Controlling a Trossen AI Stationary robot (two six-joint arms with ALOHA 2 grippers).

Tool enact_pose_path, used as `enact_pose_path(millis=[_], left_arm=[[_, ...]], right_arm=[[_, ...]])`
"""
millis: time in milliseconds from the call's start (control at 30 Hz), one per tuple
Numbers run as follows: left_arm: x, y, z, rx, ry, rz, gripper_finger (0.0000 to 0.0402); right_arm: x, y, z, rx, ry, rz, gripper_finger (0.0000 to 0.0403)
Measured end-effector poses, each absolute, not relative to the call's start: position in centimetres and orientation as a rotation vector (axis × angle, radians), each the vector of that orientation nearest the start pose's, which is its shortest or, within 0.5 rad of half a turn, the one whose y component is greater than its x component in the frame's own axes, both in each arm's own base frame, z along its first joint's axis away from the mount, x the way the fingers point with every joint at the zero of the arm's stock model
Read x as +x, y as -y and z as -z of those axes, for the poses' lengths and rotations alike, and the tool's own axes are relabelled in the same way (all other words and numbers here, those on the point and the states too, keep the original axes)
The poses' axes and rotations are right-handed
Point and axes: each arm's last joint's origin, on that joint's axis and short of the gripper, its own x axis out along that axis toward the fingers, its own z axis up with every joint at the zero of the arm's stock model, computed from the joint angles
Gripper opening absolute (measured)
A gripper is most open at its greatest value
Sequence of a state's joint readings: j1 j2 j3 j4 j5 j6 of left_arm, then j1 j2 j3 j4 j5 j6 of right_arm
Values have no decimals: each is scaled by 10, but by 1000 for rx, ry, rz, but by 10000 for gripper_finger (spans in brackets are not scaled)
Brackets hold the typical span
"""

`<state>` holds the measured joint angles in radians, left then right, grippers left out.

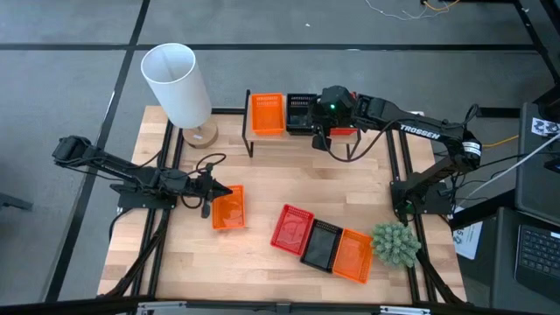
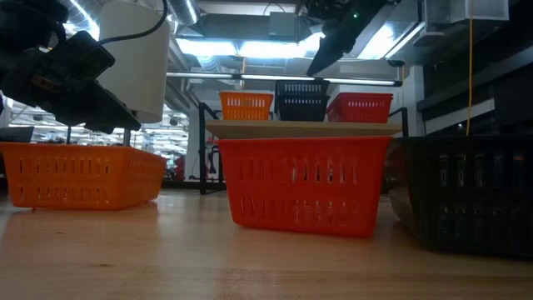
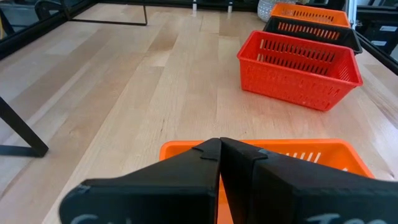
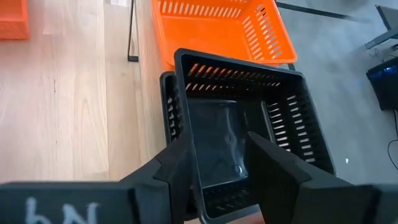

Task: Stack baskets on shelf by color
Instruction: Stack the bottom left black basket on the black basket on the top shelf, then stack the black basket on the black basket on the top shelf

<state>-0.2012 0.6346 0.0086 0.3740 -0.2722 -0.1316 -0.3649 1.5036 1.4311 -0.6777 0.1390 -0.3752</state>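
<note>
Left arm (image 1: 114, 171): extended low across the table's left side; left gripper (image 3: 219, 163) fingers pressed together. Right arm (image 1: 420, 140): reaching inward at the rear; right gripper (image 4: 217, 165) fingers parted.

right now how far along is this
Done: shelf holds an orange basket, lower black basket and red basket. In hand: right gripper is parted around the rim of the upper black basket, which sits in the lower one; left gripper is empty above a loose orange basket. Left: that, plus the three-basket row.
</note>
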Motion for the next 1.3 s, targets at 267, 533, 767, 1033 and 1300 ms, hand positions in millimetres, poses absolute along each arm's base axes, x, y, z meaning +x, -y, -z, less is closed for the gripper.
enact_pose_path(millis=[267, 533, 767, 1033, 1300], left_arm=[[133, 19, -141, -72, -240, -87, 0], [133, 19, -141, -71, -240, -86, 0], [133, 19, -141, -72, -240, -86, 0], [133, 19, -141, -72, -240, -86, 0], [133, 19, -141, -70, -240, -85, 0]], right_arm=[[302, 121, -336, -267, -856, 356, 147], [301, 120, -340, -277, -839, 382, 147], [301, 102, -335, 17, -827, 198, 147], [296, 33, -321, 388, -1032, -289, 147], [291, -64, -290, 461, -1199, -127, 147]])
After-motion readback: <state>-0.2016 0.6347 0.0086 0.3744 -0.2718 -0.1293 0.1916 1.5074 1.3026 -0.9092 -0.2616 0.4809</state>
